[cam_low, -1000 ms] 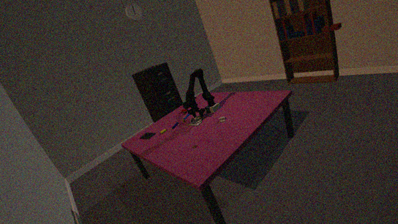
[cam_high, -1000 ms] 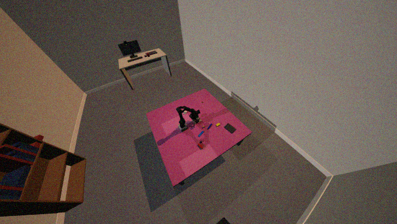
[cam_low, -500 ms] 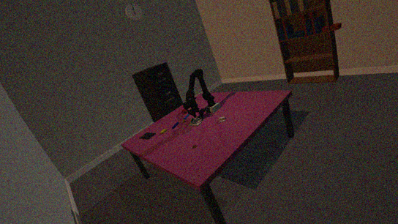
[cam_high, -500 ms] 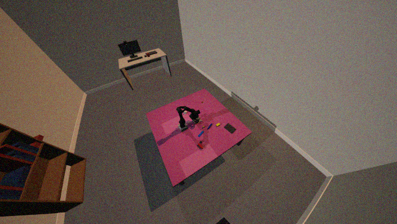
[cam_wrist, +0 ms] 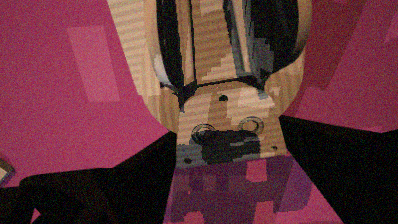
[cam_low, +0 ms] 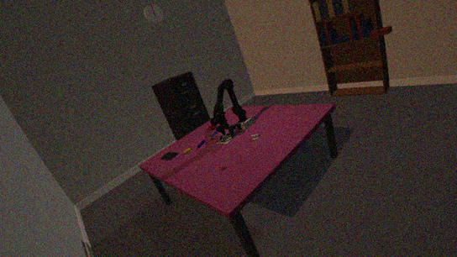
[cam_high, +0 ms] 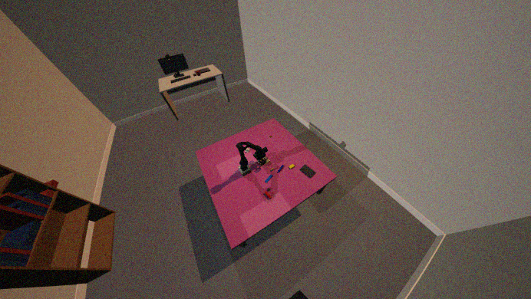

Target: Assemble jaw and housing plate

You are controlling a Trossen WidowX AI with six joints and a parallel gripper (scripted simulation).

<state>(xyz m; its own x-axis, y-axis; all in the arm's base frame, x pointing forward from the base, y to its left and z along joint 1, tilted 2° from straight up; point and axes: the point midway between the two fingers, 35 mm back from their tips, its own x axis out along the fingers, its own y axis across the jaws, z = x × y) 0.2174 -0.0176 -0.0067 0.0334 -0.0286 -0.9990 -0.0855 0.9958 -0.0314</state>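
Note:
In the wrist view, my gripper [cam_wrist: 223, 127] is shut on the tan housing plate [cam_wrist: 222, 112], with a black finger at each side. The gripper [cam_high: 264, 159] [cam_low: 225, 136] is low over the table in the top and exterior views. The plate shows small dark holes and two ring-shaped features, with a dark shadow across it. Above it in the image, long tan and dark parts [cam_wrist: 186, 50] extend away within a wider rounded tan shape [cam_wrist: 162, 111]. Which edges belong to each jaw is unclear. The gear teeth and the pins are hidden, and I cannot tell whether the plate is fully seated.
The pink table [cam_high: 238, 207] [cam_low: 269, 149] also bears a blue piece [cam_high: 268, 178], a dark blue piece [cam_high: 280, 169], a yellow block [cam_high: 291, 166] [cam_low: 187, 150], a dark flat pad [cam_high: 308, 171] [cam_low: 169, 156], a red object [cam_high: 268, 194] and a small pale piece [cam_low: 255, 137].

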